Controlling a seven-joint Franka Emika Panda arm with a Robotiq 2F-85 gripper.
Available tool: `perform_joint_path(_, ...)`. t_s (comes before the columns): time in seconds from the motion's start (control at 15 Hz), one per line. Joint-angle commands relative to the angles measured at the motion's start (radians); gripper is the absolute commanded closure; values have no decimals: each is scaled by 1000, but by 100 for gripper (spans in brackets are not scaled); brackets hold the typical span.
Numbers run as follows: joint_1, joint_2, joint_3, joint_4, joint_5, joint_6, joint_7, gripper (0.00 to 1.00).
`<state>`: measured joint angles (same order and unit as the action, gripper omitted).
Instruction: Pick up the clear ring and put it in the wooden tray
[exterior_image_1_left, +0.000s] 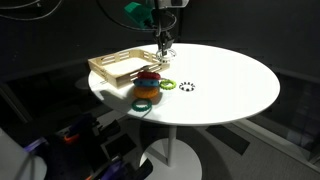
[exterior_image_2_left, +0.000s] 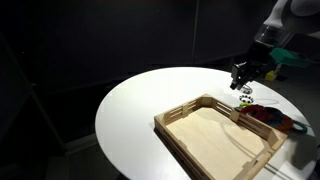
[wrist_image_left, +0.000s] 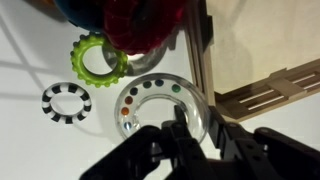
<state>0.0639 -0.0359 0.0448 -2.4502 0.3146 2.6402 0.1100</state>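
My gripper (wrist_image_left: 198, 128) was right at the clear ring (wrist_image_left: 148, 88), fingers straddling its rim, couldn't tell whether they'd clamped, wooden tray (wrist_image_left: 265, 85) just beside.

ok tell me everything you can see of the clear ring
The clear ring is a see-through, colourless, plastic-looking hoop with whitish glints and small coloured dots along its band. It shows against the white table, just outside the wooden tray corner and beside the green ring. In the wrist view the claw has its fingers straddling the ring's edge; whether they grip it cannot be told.
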Motion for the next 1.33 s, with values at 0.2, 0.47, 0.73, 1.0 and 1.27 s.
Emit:
perform_joint_path(0.2, 53, 35, 50, 81, 46, -83, -27, 91)
perform_joint_path(0.47, 83, 70, 84, 118, 27, -120, -16, 91)
perform_joint_path(0.73, 107, 119, 118, 156, 17, -158, -14, 91)
perform_joint_path(1.0, 120, 164, 141, 173, 20, -188, -24, 91)
perform_joint_path(1.27, 123, 198, 153, 170, 9, -203, -25, 91)
